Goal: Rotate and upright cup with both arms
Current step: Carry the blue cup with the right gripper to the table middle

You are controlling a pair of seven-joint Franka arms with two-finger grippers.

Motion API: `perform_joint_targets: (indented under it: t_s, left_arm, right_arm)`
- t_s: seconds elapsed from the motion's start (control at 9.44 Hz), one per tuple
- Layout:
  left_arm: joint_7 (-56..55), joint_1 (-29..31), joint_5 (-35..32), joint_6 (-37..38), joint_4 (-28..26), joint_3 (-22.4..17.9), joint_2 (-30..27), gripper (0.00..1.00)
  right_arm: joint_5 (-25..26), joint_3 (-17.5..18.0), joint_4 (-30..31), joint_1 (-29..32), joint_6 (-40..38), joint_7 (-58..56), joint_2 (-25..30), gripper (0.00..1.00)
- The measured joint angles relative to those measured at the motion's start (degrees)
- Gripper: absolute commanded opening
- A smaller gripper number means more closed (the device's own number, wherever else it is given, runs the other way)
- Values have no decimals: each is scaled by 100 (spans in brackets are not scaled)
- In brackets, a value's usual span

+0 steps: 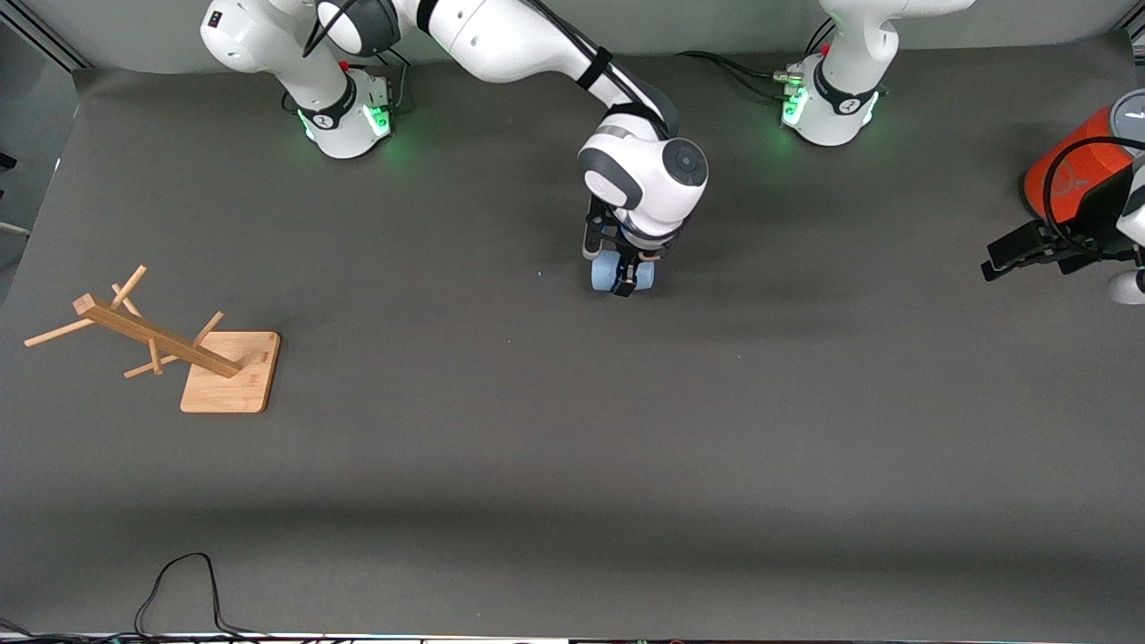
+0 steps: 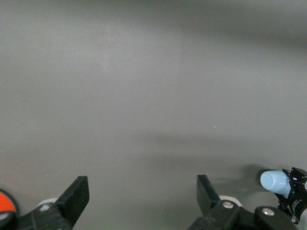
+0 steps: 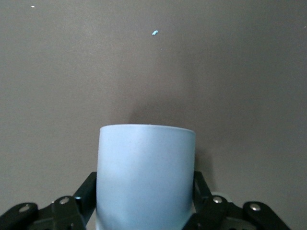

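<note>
- My right gripper (image 1: 624, 273) has its fingers pinching the pale-blue cup (image 1: 606, 269) from both sides, at the middle of the worktop (image 1: 572, 429), well apart from everything else.
- In the right wrist view the cup (image 3: 145, 175) fills the space between my fingers (image 3: 84, 194), its flat closed end pointing away from the wrist — so I judge it is lying on its side or held that way, not yet upright.
- My left gripper (image 1: 1020, 250) waits over the worktop's end at about 3 o'clock in the front view, just beside the orange cylinder (image 1: 1073, 174); its fingers (image 2: 72, 196) are spread wide with nothing between them.
- Step in hand, as I read it: the first grasp is made and the release is about to start. Whether the cup is off the surface I cannot tell.
- The next move calls for letting go of the cup with my right gripper — for any new grasp, approach line and finger spacing must suit the tapered wall, or it may slip.
- What one view adds: the left wrist view shows the cup (image 2: 276, 182) side-on with its rounded end sticking out of the right fingers, which the front view mostly hides under the wrist.
- Only the front view shows the wooden mug tree (image 1: 170, 344) tipped over at about 9 o'clock, and a black cable (image 1: 183, 586) at the lower edge.
</note>
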State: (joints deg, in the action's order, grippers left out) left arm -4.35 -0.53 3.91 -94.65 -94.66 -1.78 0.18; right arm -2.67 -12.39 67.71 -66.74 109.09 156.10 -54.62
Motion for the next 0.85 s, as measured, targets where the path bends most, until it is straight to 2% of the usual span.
perform_joint_targets:
  t_s: [0.11,0.42,0.85]
  left_arm:
    - [4,0,2,0,0,10,47,100]
    - [7,-21,9,-43,1,102,81,100]
    - [7,-22,24,-58,3,104,155,100]
  right_arm:
    - [0,0,-22,-3,0,1,-23,86]
    - [0,-1,-47,-4,0,3,-26,100]
    - [0,-15,-125,-4,-12,3,-22,100]
